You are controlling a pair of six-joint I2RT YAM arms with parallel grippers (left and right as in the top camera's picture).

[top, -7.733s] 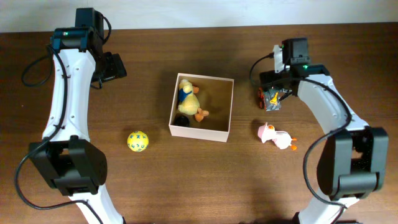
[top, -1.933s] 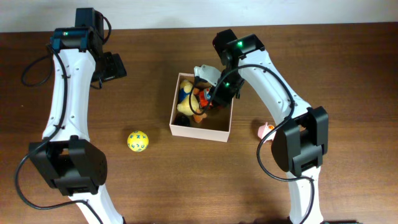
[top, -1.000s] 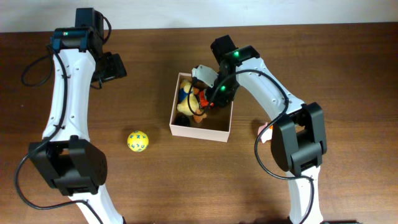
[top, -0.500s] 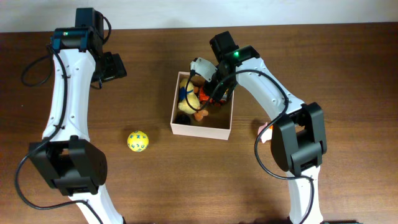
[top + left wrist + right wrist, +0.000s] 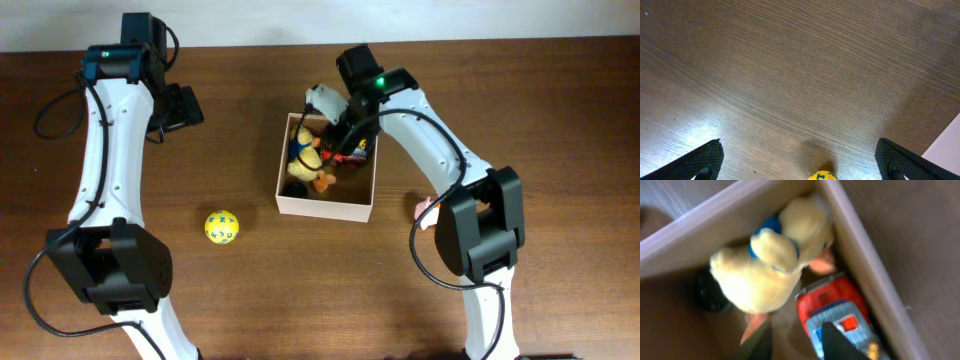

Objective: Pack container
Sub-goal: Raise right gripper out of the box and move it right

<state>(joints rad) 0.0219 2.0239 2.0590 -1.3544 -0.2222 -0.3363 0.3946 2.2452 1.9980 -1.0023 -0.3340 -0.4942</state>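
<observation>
Container (image 5: 322, 207): white outside, tan inside; in it a pale-yellow plush duck (image 5: 755, 277) with a blue neck band and orange feet, and a red toy vehicle (image 5: 832, 305) with a grey-blue panel bearing a small red-and-white mark (wrist view blurred, finer pattern not legible). Ball (image 5: 221, 227): yellow with green markings, on a dark brown table (image 5: 300, 290) with fine wood grain. Left arm (image 5: 100, 150) and right arm (image 5: 430, 130): white shells, black joints, a green light on each; a pink-and-white toy (image 5: 425, 207) shows beside the right arm.

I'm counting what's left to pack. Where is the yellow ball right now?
In the overhead view the yellow ball lies on the table, outside the box, just off its near left corner.
</observation>
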